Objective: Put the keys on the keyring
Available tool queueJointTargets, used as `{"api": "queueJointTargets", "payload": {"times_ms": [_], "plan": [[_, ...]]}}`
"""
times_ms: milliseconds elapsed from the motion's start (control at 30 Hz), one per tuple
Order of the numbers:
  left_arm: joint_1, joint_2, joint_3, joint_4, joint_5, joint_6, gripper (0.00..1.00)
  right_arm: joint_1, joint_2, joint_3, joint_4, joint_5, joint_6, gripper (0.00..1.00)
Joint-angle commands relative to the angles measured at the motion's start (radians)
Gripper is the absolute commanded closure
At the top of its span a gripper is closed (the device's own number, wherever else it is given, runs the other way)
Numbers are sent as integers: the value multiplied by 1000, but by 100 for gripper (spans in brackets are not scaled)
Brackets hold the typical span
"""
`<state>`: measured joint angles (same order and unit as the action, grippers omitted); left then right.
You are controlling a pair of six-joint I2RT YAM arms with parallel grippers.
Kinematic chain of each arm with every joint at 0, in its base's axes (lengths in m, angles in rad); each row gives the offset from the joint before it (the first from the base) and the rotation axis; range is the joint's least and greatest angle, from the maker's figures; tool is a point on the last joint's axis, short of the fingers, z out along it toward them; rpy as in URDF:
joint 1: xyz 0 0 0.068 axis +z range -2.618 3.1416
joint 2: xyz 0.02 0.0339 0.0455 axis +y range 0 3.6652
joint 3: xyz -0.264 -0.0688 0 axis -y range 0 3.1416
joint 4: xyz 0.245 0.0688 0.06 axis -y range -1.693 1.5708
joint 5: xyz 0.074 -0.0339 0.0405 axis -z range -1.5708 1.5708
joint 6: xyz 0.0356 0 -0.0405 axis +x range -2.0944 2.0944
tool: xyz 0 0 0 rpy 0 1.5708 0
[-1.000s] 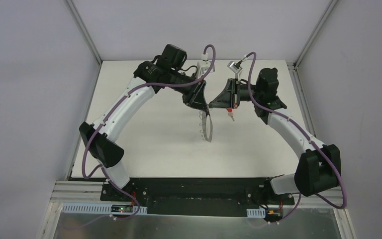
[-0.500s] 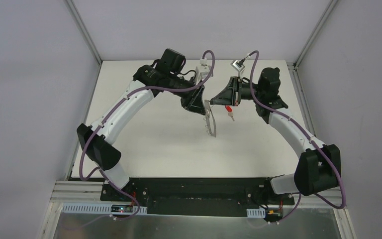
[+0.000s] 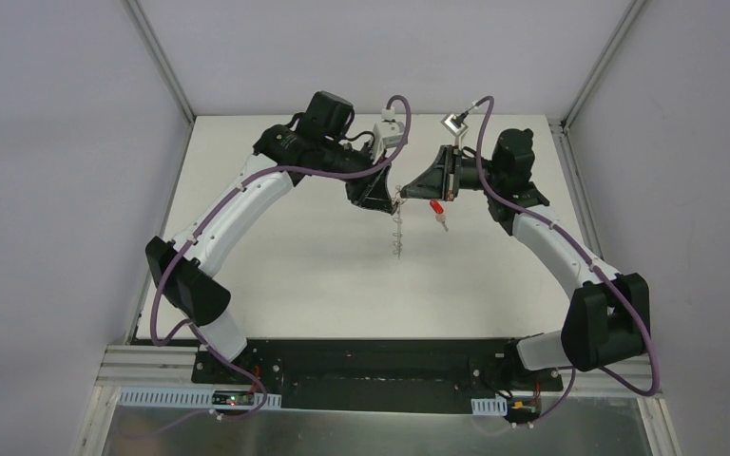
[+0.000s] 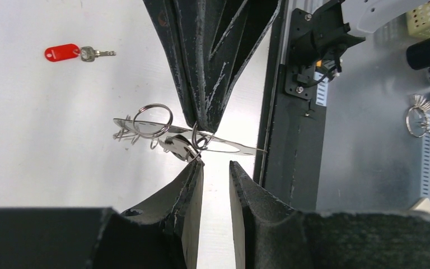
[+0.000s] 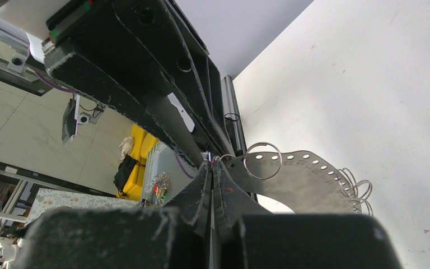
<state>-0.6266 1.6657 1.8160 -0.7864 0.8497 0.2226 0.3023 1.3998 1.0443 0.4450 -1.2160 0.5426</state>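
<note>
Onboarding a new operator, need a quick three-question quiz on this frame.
1. True or false: the red-headed key lies loose on the table.
2. Which arm's jaws are pinched fully shut? A) left B) right
3. Where is the keyring: resting on the table or lifted?
Key: 1 true; 2 B; 3 lifted, held where the two arms' jaws meet.
</note>
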Motion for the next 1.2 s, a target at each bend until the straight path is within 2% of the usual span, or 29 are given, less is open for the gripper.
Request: {"api": "queueJointTargets", "payload": {"times_ms": [0,233,467,667,867,1067,1167], "plan": [[4,-51,28,-36,-38,99,75,-4,-12,34,63,-11,11,100],[4,-77,17,-55,-42,232,70,-6,-10,30,63,-15,11,100],[-17,-85,-32,23,-12,275,65,-6,-7,28,63,-16,11,100],[-36,-63,-29,41,-24,303,64,-4,-7,26,63,-16,14,100],[-43,-55,-32,50,-17,304,71,-6,-11,20,63,-16,9,100],[-48,-48,-41,64,-38,300,72,-6,-12,18,63,-17,8,100],[-50,-46,-40,68,-34,295,76,-6,-12,17,64,-16,8,100]]}}
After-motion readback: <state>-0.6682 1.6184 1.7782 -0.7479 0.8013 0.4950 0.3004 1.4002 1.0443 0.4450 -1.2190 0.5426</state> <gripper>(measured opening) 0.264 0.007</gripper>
